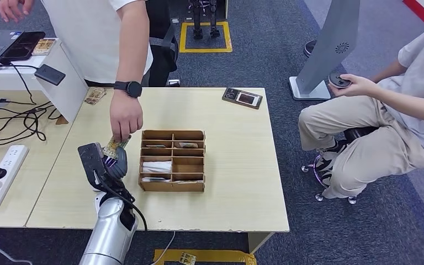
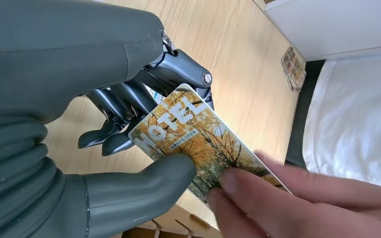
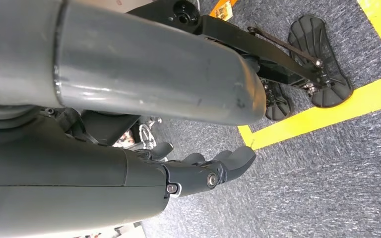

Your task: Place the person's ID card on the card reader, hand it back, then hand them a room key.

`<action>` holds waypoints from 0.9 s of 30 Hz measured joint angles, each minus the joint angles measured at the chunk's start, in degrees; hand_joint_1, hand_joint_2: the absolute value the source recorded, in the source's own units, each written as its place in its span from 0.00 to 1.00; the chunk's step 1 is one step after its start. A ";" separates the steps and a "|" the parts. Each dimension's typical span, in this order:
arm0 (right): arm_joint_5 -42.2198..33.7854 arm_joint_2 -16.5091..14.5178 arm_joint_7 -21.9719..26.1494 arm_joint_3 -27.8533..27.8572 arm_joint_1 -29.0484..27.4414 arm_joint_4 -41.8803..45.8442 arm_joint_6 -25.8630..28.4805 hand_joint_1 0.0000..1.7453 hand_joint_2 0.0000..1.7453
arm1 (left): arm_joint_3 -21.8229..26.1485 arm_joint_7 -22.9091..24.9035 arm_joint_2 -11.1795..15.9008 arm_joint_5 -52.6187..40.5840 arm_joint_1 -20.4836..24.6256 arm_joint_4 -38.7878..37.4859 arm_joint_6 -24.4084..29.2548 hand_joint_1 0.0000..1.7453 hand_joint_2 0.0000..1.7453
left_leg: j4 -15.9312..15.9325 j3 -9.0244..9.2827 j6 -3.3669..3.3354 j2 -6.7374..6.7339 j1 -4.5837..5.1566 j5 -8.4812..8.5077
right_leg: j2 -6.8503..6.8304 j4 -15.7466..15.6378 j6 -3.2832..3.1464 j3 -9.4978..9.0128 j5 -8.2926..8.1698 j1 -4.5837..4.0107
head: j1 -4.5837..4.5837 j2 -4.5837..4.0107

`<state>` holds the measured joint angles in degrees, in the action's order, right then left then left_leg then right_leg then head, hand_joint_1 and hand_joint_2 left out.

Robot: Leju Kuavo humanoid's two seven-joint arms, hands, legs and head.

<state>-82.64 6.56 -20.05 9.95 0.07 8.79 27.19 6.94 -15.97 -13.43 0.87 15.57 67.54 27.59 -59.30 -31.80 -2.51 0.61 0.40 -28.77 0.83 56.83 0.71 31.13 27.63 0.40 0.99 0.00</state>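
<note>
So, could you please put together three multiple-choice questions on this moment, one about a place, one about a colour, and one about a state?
1. Where does the wooden organizer stand?
A. on the light wood table
B. on the carpet
C. on the white side desk

2. What colour is the wristwatch on the standing person's arm?
A. red
B. white
C. black

3. What is happening with the hotel card?
A. it lies flat in a compartment
B. the left hand grips it while a person's hand also holds it
C. it lies on the floor

Answers: 1 A, the organizer sits mid-table in the head view. 2 C, the band and face are dark. 3 B, the left wrist view shows the thumb and fingers pinching one end, the person's fingertips on the other.
</note>
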 joint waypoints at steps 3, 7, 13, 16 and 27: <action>0.00 -0.03 -0.02 -0.16 0.08 0.00 -0.07 0.00 0.00 | -0.28 0.73 0.28 1.26 0.42 -0.12 0.13 1.00 1.00 | 0.00 -0.02 0.00 0.00 0.00 0.00 | 0.00 0.00 0.00 0.03 0.00 0.00 | -0.01 0.00; 0.00 -0.38 -0.29 -0.60 0.59 0.01 -0.73 0.00 0.00 | -0.32 2.15 0.92 4.55 3.01 -2.39 0.85 1.00 1.00 | 0.00 -0.04 0.00 -0.01 0.00 0.00 | 0.01 0.00 0.01 0.04 -0.01 0.00 | 0.00 0.00; 0.00 -0.73 -0.48 -0.95 1.04 0.00 -0.76 0.00 0.00 | -0.34 1.64 1.58 6.74 5.83 -5.27 2.15 1.00 1.00 | 0.00 -0.03 0.00 -0.05 0.00 0.02 | 0.05 0.00 0.02 0.04 -0.03 0.00 | -0.01 -0.01; 0.00 -0.90 -0.40 -0.95 1.13 0.00 -0.74 0.00 0.00 | -0.48 1.09 1.74 6.87 6.49 -5.53 2.74 1.00 1.00 | 0.00 -0.04 0.00 -0.08 0.00 0.01 | 0.10 0.01 0.02 0.06 -0.02 0.00 | -0.01 0.00; 0.00 -1.42 -0.16 -0.95 1.32 0.00 -0.65 0.00 0.00 | -2.13 -2.47 1.67 9.06 7.52 -1.94 6.83 0.00 1.00 | 0.00 -0.05 0.00 -0.08 0.00 0.01 | 0.10 0.00 0.02 0.07 -0.02 0.00 | 0.00 0.00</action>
<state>-82.64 5.14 -20.22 9.00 1.39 8.79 26.54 4.81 -18.44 -11.76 9.93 23.09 65.60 34.42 -59.30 -31.85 -2.51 0.54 0.41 -28.76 0.93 56.83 0.73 31.20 27.60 0.40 0.98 0.00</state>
